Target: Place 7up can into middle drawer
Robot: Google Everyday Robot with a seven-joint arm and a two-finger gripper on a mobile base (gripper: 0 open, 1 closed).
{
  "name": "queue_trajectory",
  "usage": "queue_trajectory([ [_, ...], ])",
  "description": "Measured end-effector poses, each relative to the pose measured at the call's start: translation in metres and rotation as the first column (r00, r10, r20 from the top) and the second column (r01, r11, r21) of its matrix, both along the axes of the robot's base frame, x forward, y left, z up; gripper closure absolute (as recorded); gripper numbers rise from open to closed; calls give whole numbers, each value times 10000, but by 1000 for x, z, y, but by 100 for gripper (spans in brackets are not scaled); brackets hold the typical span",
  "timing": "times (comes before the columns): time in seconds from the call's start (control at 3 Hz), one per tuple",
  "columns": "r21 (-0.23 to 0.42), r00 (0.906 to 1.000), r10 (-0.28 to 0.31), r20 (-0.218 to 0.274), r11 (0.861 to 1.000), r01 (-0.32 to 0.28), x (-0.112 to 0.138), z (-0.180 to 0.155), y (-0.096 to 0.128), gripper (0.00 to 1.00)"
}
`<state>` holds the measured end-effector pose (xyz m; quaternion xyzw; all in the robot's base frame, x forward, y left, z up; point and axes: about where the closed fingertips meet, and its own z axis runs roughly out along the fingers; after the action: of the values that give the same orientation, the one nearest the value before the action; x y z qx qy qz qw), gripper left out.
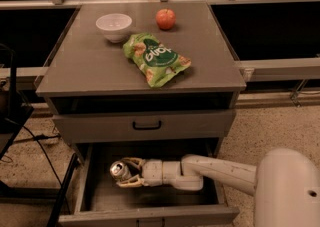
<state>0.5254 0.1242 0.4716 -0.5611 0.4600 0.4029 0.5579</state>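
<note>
While tool (124, 172) grips 7up can (119, 170) inside middle drawer (165, 200), handled drawer front (145, 127) above.

Camera setup: 1 view, mounted high on the near side of the cabinet (90, 71), tilted down and facing its front.
Close range: the frame runs from the cabinet top at the far side down to the open middle drawer (150, 200) at the near edge. The arm (220, 171) enters from near right. The gripper (123, 172) sits in the drawer's left part, clamped on the 7up can (118, 170).
</note>
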Motion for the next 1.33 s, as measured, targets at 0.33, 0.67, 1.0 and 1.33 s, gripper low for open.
queue_trajectory([
  [0.33,64,9997,202,-170,9998,-201,-4,-9,10,100],
  [0.67,115,9991,329,-257,9994,-326,-6,-17,15,100],
  [1.0,109,9988,353,-351,9993,-349,-6,-24,16,100],
  [1.33,133,9984,334,-446,9994,-328,-6,-27,17,100],
])
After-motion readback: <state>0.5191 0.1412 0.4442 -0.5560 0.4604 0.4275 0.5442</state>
